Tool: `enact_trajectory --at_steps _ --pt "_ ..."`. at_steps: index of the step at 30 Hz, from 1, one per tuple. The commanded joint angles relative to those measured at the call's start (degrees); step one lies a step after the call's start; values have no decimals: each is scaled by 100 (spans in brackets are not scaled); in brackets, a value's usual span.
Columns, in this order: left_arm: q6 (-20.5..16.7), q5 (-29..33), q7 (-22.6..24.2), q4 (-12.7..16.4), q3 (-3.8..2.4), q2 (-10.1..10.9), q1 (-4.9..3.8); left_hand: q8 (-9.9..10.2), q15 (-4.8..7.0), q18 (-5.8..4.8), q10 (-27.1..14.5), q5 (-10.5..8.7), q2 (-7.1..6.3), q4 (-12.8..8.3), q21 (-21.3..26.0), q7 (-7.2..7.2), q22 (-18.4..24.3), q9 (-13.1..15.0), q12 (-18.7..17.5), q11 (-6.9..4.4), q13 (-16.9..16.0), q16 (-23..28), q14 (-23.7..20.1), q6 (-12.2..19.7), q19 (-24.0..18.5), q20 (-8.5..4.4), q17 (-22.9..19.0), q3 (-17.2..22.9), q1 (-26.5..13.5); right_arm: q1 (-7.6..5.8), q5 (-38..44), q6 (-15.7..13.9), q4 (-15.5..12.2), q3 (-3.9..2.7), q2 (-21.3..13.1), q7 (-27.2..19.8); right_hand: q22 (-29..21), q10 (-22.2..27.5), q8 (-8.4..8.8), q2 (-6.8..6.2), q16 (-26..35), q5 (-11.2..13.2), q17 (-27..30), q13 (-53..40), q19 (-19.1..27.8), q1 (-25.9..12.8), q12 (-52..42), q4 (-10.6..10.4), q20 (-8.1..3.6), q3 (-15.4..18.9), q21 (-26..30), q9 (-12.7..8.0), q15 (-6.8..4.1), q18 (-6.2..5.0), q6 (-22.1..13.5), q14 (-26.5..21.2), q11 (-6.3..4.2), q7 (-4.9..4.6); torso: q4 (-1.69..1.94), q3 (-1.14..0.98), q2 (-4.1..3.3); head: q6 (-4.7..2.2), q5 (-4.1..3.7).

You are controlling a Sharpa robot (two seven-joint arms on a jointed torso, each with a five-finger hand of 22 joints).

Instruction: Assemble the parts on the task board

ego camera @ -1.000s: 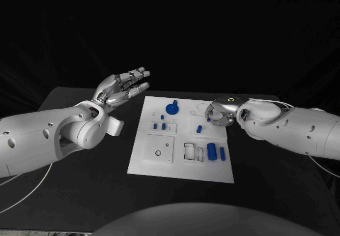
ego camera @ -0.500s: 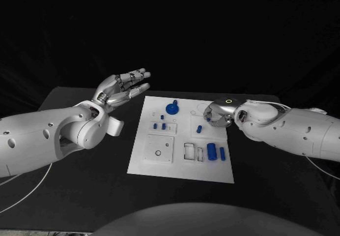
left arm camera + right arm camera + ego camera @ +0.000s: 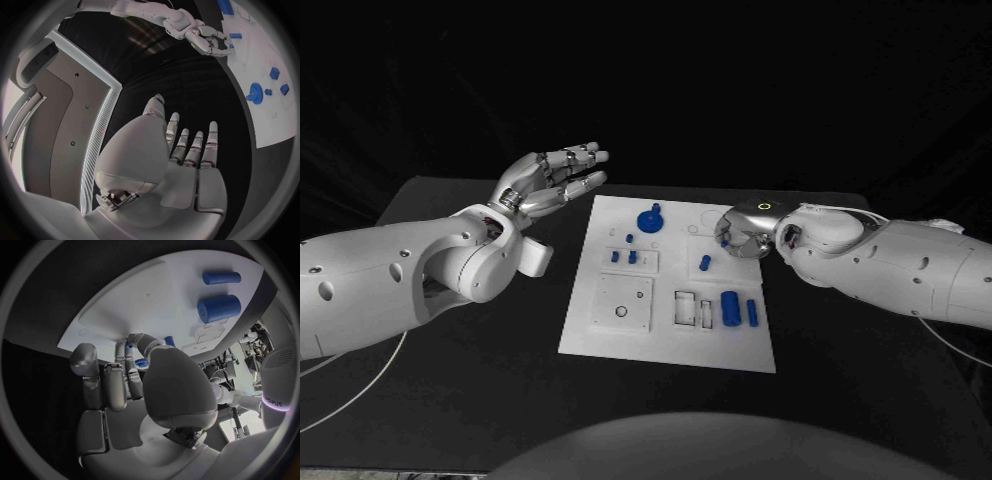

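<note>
The white task board (image 3: 668, 335) lies mid-table. On it are a blue gear-like part (image 3: 651, 218), small blue pegs (image 3: 633, 257), one peg (image 3: 705, 264) near the middle, and two blue cylinders (image 3: 731, 307) (image 3: 219, 308) at the near right. My right hand (image 3: 744, 232) (image 3: 134, 375) is low over the board's far right part, fingers curled in, thumb and fingers pinching a small blue part (image 3: 142, 362). My left hand (image 3: 553, 180) (image 3: 187, 150) is raised off the board's far left corner, fingers spread, holding nothing.
A square white plate with a round hole sits at the board's near left, with slotted recesses (image 3: 685, 308) beside the cylinders. A white block (image 3: 534, 258) is fixed to my left arm, near the wrist.
My right hand has edged slightly further over the board's far right part. The left hand has not moved.
</note>
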State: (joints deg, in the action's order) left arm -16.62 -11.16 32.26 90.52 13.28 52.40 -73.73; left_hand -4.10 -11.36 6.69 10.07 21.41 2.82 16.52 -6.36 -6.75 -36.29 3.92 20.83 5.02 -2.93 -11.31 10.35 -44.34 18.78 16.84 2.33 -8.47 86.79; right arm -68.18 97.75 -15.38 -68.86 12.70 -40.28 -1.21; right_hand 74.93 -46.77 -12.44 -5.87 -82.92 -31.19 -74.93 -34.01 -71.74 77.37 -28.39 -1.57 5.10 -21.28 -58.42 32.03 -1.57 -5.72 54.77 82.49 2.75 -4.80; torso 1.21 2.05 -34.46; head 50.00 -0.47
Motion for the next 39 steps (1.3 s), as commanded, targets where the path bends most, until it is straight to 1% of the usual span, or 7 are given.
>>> enact_trajectory --at_steps 1,6,16,19,23,33,39 --pt "48 -71 6 2 -5 -16 -2 -22 0 -37 42 39 -12 -2 -38 -15 14 9 46 16 -7 -40 68 -55 64 -8 10 -49 73 29 -30 47 24 8 12 -100 679 -105 -42 59 33 -36 -199 25 10 32 -18 40 -23 -8 -21 55 0 -63 53 -18 9 -11 4 2 -3 0 3" --pt "26 -87 2 -3 -6 -20 -2 -27 -12 -32 85 49 3 -3 -61 -28 35 10 113 31 -13 -101 143 -76 119 -10 19 -67 110 48 -89 -41 73 8 44 -175 679 -454 -121 104 55 141 -156 133 6 20 26 83 -17 17 -49 196 4 -59 153 -22 -8 -35 3 2 0 0 5" --pt "11 -97 -9 -31 -5 -29 -1 -27 -37 -21 156 54 26 -4 -93 -47 64 7 211 59 -22 -172 233 -80 192 -13 27 -93 153 58 -204 -165 112 6 73 -213 670 -694 -188 152 181 196 51 239 34 106 109 166 -25 5 -22 314 -8 -69 272 -122 -34 -40 -1 4 -2 0 16" --pt "13 -98 -8 -41 -5 -30 -1 -21 -39 -20 163 54 24 -5 -95 -48 68 4 219 61 -22 -174 237 -58 198 -13 26 -98 158 59 -230 -197 105 6 68 -215 671 -731 -197 156 196 203 76 259 34 113 126 173 -27 6 -26 332 -3 -68 291 -130 -40 -42 -5 2 -2 0 30" --pt "46 -101 -38 -52 -5 -27 -1 -22 -35 -20 180 58 28 -16 -99 -69 82 4 241 80 -23 -178 243 -69 211 -13 25 -100 197 59 -272 -256 95 6 53 -205 671 -781 -197 160 210 204 99 285 32 132 147 187 -30 -1 -30 346 0 -68 301 -133 -36 -53 -5 7 -5 0 8" --pt "120 -126 -123 -71 -5 -31 -1 -39 -13 -21 215 56 33 -18 -103 -115 112 9 287 129 -25 -175 242 -94 229 -13 22 -111 258 51 -371 -458 27 3 20 -246 697 -927 -188 159 189 216 69 371 -41 178 215 216 -17 -26 -143 371 36 -45 346 -84 -23 -88 -13 6 -4 0 21" --pt "139 -130 -160 -74 -4 -27 -1 -42 -9 -22 220 54 33 -16 -103 -122 115 10 292 136 -25 -177 243 -98 231 -13 22 -115 261 -4 -379 -496 -68 1 -33 -255 698 -934 -184 152 191 214 75 390 -49 178 238 217 -17 -27 -151 374 29 -46 352 -79 -20 -87 -16 8 -3 0 -9"
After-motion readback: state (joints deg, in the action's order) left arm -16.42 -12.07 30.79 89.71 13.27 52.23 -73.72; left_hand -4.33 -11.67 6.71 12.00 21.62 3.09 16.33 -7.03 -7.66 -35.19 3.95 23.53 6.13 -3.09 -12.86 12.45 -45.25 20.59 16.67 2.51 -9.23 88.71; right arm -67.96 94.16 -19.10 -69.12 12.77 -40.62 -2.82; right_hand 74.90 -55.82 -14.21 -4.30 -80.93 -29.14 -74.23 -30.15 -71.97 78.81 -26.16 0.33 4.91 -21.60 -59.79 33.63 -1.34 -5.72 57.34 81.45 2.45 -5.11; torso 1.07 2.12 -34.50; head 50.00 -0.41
